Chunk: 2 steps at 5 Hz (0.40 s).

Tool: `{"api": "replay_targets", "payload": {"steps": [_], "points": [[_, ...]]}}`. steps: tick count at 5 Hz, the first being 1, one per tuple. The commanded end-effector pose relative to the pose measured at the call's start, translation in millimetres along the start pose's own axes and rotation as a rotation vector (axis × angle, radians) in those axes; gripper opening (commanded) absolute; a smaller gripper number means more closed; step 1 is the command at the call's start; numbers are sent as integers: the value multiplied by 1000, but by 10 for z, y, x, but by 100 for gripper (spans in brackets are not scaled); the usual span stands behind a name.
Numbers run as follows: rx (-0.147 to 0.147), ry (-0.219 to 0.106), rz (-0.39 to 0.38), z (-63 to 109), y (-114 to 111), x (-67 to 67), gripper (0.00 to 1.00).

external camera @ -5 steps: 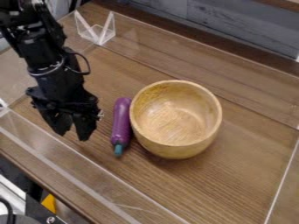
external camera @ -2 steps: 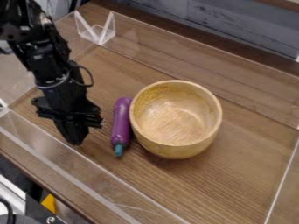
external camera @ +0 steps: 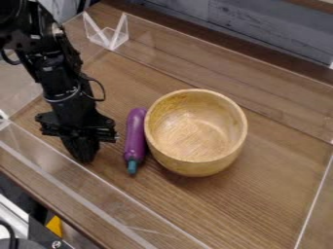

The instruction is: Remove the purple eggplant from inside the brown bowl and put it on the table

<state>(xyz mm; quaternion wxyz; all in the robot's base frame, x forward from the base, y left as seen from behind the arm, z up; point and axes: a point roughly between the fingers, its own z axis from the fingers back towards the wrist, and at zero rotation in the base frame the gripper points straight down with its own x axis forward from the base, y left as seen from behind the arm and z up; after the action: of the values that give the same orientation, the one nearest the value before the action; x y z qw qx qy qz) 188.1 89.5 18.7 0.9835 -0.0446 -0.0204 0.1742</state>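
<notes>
Purple eggplant [external camera: 134,137] on table [external camera: 267,107] (touching brown bowl [external camera: 197,131]).

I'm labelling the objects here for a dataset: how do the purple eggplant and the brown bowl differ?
The purple eggplant is slim, long and glossy purple with a teal stem tip; the brown bowl is round, light wood with visible grain. The eggplant lies on its side outside the bowl, while the bowl stands upright and empty. The bowl is far wider. Both rest on the table, side by side.
</notes>
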Motion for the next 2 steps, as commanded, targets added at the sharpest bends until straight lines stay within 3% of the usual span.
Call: {"api": "replay_targets", "payload": {"steps": [1,2], "points": [[21,-33,39,67,-72,79,100],[36,-31,88,94,7,16,100]]}}
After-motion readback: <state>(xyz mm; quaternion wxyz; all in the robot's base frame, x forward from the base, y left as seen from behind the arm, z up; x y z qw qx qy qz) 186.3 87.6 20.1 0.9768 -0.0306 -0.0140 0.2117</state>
